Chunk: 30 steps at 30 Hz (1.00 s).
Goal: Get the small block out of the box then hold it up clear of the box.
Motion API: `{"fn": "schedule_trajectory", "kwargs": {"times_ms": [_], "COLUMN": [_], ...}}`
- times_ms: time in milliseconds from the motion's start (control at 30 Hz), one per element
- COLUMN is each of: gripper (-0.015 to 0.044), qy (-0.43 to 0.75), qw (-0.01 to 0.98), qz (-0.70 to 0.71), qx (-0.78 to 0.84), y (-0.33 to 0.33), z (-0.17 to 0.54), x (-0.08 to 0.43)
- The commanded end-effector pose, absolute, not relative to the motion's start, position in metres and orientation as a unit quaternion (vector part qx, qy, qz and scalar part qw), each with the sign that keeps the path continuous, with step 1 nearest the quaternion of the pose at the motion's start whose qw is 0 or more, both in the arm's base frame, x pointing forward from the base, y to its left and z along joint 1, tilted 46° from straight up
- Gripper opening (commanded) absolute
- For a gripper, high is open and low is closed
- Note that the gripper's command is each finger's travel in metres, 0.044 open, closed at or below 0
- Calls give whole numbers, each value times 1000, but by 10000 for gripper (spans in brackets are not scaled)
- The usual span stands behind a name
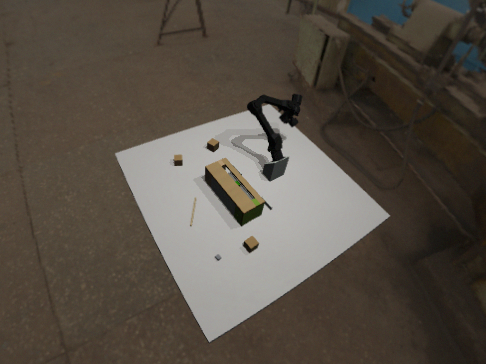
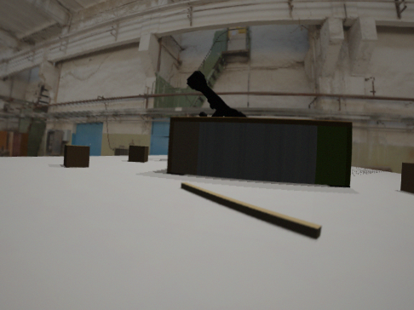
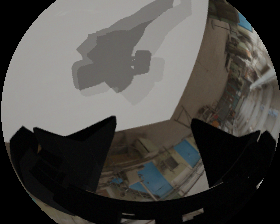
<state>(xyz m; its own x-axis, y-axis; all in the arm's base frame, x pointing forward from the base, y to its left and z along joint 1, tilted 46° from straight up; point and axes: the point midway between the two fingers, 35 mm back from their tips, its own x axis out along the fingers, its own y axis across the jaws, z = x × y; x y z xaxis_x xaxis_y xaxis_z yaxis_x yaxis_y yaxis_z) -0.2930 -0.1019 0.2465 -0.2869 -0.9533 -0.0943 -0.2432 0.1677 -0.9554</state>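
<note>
The tan-topped box (image 1: 225, 190) (image 2: 257, 152) stands on the white table. A slot runs along its top, with small green patches showing inside; I cannot tell whether one is the block. Its near end in the top view is green. The clear front is not seen, and the exterior view shows a dark, closed side. My gripper (image 1: 290, 120) (image 3: 155, 121) is open and empty, raised high beyond the box on the arm base's side, well away from it. The wrist view shows no box or block.
A small grey cube (image 1: 218, 257) lies near a wooden cube (image 1: 251, 244). Two more wooden cubes (image 1: 213, 145) (image 1: 178, 160) stand beyond the box's far end. A thin wooden stick (image 1: 193, 212) (image 2: 251, 209) lies beside the box. A dark bar (image 1: 268, 204) juts by its green end.
</note>
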Motion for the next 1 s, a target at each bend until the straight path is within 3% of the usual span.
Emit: {"fn": "schedule_trajectory", "kwargs": {"times_ms": [0, 233, 433, 733, 967], "gripper": [400, 400, 400, 400, 400], "qy": [660, 667, 607, 427, 280], "qw": [388, 393, 360, 258, 174], "qz": [-462, -595, -709, -821, -848], "qx": [-448, -215, 6, 277, 415], "y": [-100, -11, 85, 207, 263], "z": [246, 208, 168, 107, 72], "x": [-295, -338, -342, -287, -225]}}
